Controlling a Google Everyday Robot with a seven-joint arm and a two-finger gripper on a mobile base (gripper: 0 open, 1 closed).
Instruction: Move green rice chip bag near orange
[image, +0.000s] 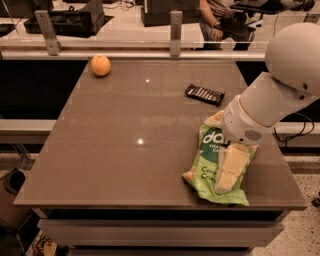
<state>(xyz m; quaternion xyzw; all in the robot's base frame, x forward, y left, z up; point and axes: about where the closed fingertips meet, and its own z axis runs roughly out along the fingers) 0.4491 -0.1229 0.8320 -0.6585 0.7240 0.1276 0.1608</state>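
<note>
One green rice chip bag (201, 172), one orange (100, 65), one black packet (204, 94), one table (110, 150), and one claw (226, 181) over the bag.

Gripper (226, 179) apparently on bag (204, 170), orange (100, 65) far behind-left.

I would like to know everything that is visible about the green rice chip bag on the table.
The green rice chip bag is a crinkly light-green packet with white lettering on a darker top. It lies flat near the table's front right edge. The gripper is down over its right half, hiding that part. The black packet lies apart behind it; the orange is far off at the back left.
</note>
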